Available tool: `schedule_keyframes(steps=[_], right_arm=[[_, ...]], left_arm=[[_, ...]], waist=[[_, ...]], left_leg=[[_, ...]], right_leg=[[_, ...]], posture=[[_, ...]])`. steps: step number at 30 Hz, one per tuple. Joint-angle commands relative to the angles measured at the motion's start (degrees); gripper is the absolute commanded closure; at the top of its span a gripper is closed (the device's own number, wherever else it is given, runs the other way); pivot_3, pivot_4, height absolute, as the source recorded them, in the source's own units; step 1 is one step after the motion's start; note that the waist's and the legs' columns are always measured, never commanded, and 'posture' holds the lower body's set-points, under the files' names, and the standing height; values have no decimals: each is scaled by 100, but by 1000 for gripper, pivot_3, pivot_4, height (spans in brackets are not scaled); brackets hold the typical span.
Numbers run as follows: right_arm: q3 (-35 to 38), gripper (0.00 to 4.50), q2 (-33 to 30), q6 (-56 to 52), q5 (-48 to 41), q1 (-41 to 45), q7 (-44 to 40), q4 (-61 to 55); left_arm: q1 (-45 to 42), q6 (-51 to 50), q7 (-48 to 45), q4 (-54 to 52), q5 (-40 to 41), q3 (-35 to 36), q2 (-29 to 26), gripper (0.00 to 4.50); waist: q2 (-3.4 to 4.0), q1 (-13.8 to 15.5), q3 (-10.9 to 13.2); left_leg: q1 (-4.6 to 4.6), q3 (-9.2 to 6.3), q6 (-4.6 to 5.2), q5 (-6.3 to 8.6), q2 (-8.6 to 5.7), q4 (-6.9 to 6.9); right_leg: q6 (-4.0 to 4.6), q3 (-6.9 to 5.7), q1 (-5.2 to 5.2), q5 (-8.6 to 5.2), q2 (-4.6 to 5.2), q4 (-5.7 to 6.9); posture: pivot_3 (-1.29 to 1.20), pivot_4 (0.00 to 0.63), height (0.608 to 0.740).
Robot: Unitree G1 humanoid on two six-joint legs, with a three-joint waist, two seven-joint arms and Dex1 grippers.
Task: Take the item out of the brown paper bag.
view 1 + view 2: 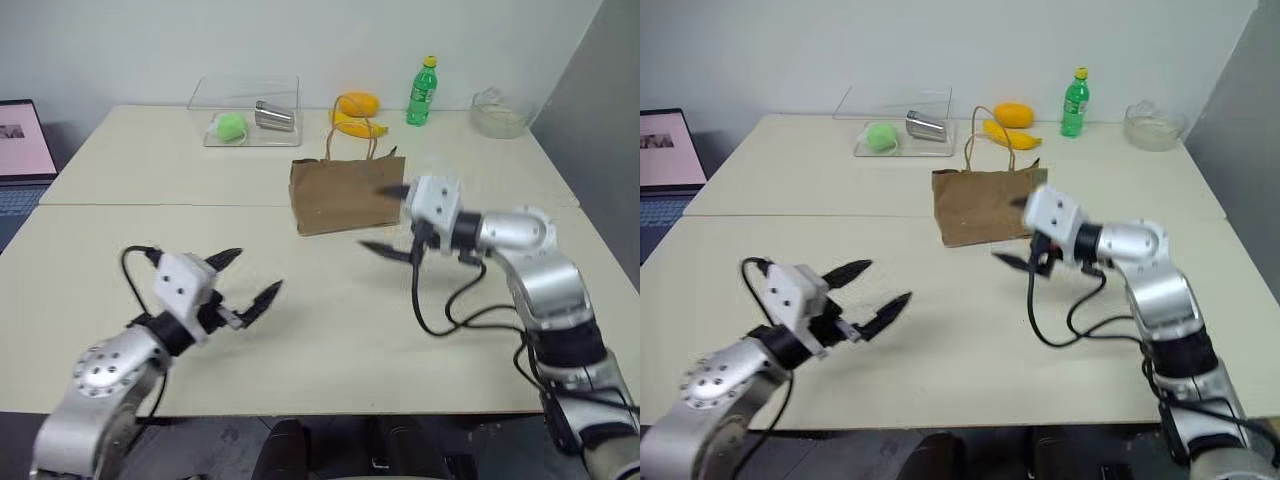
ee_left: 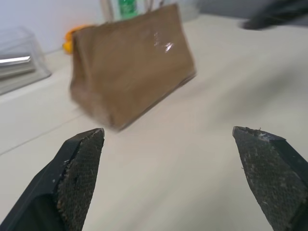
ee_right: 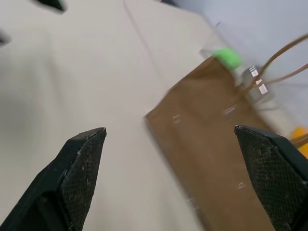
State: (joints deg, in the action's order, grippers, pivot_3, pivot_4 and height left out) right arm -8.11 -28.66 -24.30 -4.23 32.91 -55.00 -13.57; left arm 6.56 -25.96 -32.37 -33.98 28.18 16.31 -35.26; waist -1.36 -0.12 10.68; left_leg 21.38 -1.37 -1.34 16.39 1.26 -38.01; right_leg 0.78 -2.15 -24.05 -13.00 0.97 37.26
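The brown paper bag point(image 1: 340, 195) stands upright in the middle of the table, its tan loop handles point(image 1: 350, 140) rising above it. The item is hidden from view. My right gripper point(image 1: 383, 220) hangs open just in front of the bag's right end, fingers spread one above the other and nothing between them. In the right wrist view the bag point(image 3: 211, 139) lies close ahead. My left gripper point(image 1: 256, 274) is open and empty high over the table's front left, well short of the bag point(image 2: 130, 67) and pointing towards it.
Behind the bag sit a clear tray point(image 1: 215, 138) holding a green ball point(image 1: 231, 126) and a metal cup point(image 1: 274, 116), yellow fruit point(image 1: 357, 110), a green bottle point(image 1: 422, 92) and a glass bowl point(image 1: 498, 114). A laptop point(image 1: 22, 150) stands at the left edge.
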Motion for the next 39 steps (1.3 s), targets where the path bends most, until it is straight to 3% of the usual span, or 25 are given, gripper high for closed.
schedule_keyframes(steps=[1, 7, 16, 19, 25, 31, 39], right_arm=[[194, 21, -149, 165, -194, -379, 123, -529], [264, 21, -215, -22, -348, -1130, 456, -1093], [404, 21, -285, -454, -500, -1564, 983, -1638], [534, 0, -302, -659, -643, -1713, 1106, -1888], [648, 0, -308, -936, -923, -1770, 1271, -2193], [627, 0, -391, -1037, -950, -1899, 1458, -2381], [574, 0, -495, -1063, -963, -1973, 1555, -2493]], left_arm=[[-665, -42, -22, 590, 299, 401, -91, 0], [-1927, -198, -206, 1283, 193, -276, -51, 0], [-2758, -73, -723, 2338, -162, -1297, 200, 0], [-3067, 365, -927, 3081, -646, -1765, 366, 631], [-3734, 1125, -952, 4800, -1388, -2154, 765, 2539], [-4507, 1956, -849, 6512, -1825, -2100, 1101, 4448], [-5144, 2731, -663, 7903, -2162, -2013, 1336, 4448]], waist=[[-2, 14, -1], [-15, 11, -9], [-15, 3, -9], [-15, 8, -9], [-16, 7, -9], [-16, 14, -10], [-18, 9, -11]], left_leg=[[-2, 1, 0, 0, -2, -3], [1, 6, 0, 0, -2, -5], [4, 10, -2, -1, 10, -5], [4, 16, -2, -1, 14, -5], [6, 22, -1, -1, 13, -7], [10, 25, -1, -1, 13, -7], [15, 33, -1, -1, 12, -10]], right_leg=[[-1, 0, 2, 1, -2, 1], [-9, 8, 5, 5, -26, -7], [-10, 5, 0, 6, -27, -7], [-9, 3, 1, 5, -48, -7], [-10, 7, 0, 6, -48, -9], [-10, 1, -1, 6, -51, -9], [-11, 2, -3, 6, -49, -12]], posture=[[0, 150, 740], [0, 150, 740], [0, 150, 740], [0, 150, 740], [0, 150, 740], [0, 150, 740], [0, 150, 740]])
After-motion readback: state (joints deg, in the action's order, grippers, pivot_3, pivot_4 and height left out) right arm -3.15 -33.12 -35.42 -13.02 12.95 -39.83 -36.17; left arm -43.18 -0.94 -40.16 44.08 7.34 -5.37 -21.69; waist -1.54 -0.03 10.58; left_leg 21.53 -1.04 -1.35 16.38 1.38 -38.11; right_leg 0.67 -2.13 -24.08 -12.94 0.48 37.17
